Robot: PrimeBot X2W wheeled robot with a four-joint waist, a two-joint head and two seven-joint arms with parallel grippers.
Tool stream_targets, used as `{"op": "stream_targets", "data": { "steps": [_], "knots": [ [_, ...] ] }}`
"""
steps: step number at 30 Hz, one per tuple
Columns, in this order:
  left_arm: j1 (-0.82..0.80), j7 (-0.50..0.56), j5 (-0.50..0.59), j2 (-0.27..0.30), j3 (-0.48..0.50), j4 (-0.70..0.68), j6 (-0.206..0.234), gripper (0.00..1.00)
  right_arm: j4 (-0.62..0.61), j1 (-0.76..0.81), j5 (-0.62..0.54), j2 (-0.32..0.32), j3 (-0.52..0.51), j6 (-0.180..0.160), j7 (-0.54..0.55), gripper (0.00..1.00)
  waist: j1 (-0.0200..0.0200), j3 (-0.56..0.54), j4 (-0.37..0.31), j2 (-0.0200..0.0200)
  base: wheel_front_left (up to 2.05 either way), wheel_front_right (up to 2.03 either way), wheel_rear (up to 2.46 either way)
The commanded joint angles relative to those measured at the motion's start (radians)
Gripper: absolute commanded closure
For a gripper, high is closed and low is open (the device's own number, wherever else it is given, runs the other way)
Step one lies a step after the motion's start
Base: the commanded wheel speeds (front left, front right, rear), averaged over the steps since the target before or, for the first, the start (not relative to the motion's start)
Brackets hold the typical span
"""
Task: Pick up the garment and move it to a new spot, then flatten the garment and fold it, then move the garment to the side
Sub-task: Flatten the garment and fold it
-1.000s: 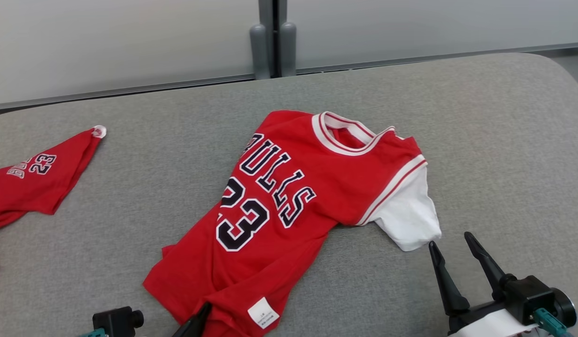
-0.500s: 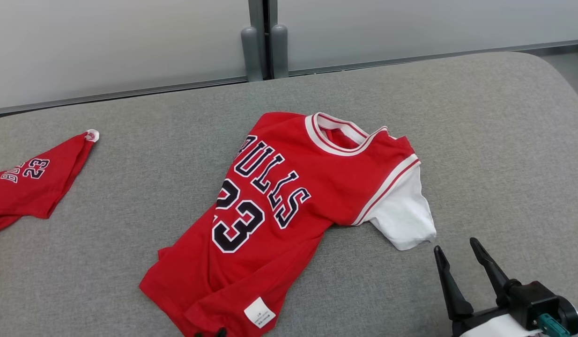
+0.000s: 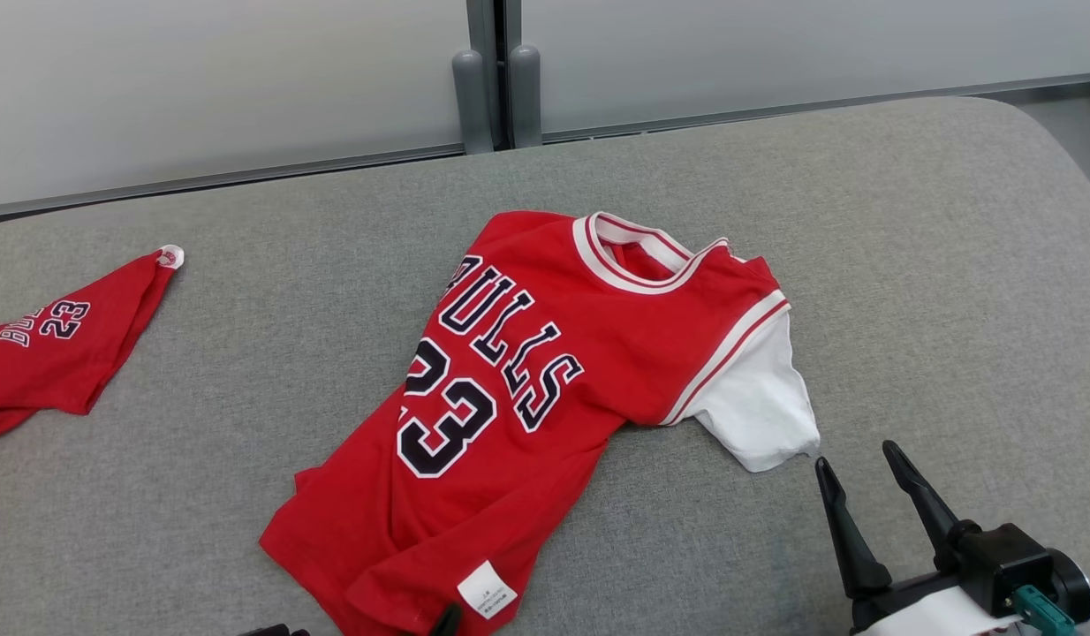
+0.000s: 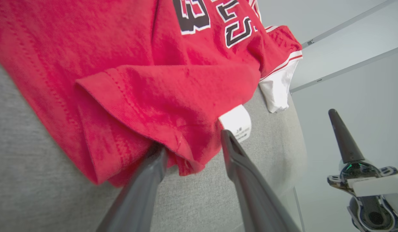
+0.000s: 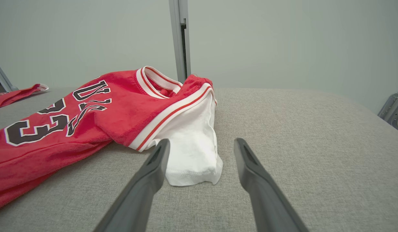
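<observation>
Red jersey [image 3: 651,336] lies rumpled, print up, mid desk [image 3: 907,221]; collar toward far edge, hem toward robot. Left gripper [image 4: 192,141] spread wide at near hem, folded hem edge between fingers, white label [image 4: 237,124] just beside one finger. Right gripper [image 3: 854,455] spread wide, empty, tips just beside white sleeve [image 3: 757,415]. Second red garment [image 3: 59,353] well apart, desk's left

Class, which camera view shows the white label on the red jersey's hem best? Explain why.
The left wrist view: the label is close and large, its print visible. The head view shows it small at the hem of the jersey; the right wrist view faces the white sleeve end.
</observation>
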Motion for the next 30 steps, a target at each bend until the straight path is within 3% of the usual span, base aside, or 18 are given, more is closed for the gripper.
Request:
{"op": "stream_targets", "data": {
  "steps": [1,9,15,16,18,19,20,26,30],
  "knots": [
    [-0.016,-0.008,0.004,0.006,0.006,0.008,-0.003,0.98,0.000,0.011,0.000,-0.004,-0.007,0.000,-0.005,0.00,0.0000,0.000,0.001,0.0000,0.00,0.00,0.00],
    [0.032,0.023,0.029,0.083,-0.092,-0.071,-0.073,1.00,-0.001,0.014,0.001,0.003,-0.016,0.000,-0.005,0.00,0.0000,0.005,0.034,0.0000,0.00,0.00,0.00],
    [0.076,0.082,0.009,0.157,-0.185,-0.103,-0.086,1.00,0.002,0.008,0.000,0.002,-0.014,0.000,-0.005,0.00,0.0000,0.007,0.063,0.0000,0.00,0.00,0.00],
    [0.076,0.091,0.001,0.156,-0.190,-0.079,-0.086,0.93,0.004,0.007,0.000,0.002,-0.013,0.000,-0.005,0.00,0.0000,0.006,0.065,0.0000,0.00,0.00,0.00],
    [0.066,0.106,-0.009,0.146,-0.206,-0.022,-0.087,0.66,0.007,0.004,-0.001,0.003,-0.011,0.000,-0.005,0.00,0.0000,0.004,0.068,0.0000,0.00,0.00,0.00],
    [0.056,0.102,-0.013,0.135,-0.209,0.007,-0.087,0.06,0.008,0.004,-0.001,0.003,-0.011,0.000,-0.005,0.00,0.0000,0.003,0.069,0.0000,0.00,0.00,0.00],
    [0.049,0.095,-0.018,0.122,-0.206,0.037,-0.086,0.00,0.009,0.004,-0.002,0.003,-0.008,0.000,-0.005,0.00,0.0000,0.001,0.069,0.0000,0.00,0.00,0.00],
    [0.052,0.047,-0.030,0.088,-0.189,0.110,-0.079,0.00,0.009,0.011,0.001,-0.007,-0.013,0.000,-0.005,0.00,0.0000,-0.005,0.062,0.0000,0.00,0.00,0.00],
    [0.122,0.056,-0.092,0.136,-0.158,0.072,-0.081,0.00,0.010,0.021,0.000,-0.009,-0.019,0.000,-0.005,0.00,0.0000,-0.017,0.053,0.0000,0.00,0.00,0.00]
  ]
}}
